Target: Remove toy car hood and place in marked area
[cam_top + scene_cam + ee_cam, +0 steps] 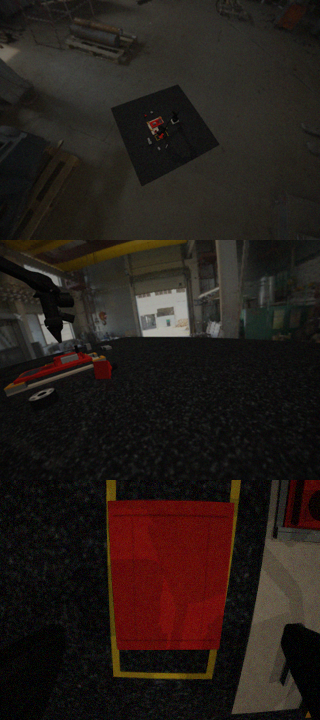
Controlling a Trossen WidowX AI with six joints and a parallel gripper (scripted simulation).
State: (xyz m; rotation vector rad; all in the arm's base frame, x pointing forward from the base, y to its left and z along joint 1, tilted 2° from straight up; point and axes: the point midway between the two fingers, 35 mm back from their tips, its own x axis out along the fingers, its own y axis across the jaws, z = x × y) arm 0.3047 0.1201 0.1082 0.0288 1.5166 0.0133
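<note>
The red hood lies flat inside the yellow outline of the marked area. In the wrist view its long sides reach over the outline's side lines, and bare table shows at the near end. My gripper is open and empty. It hangs above the hood, its fingers wide on either side and touching nothing that I can see. The toy car, red on a pale base with orange corners, stands beside the marked area. The hood is hidden in the exterior view.
A wheel and a red block lie on the car's far side from the marked area. Small grey parts lie beyond the marked area. The pale base runs close beside the outline.
</note>
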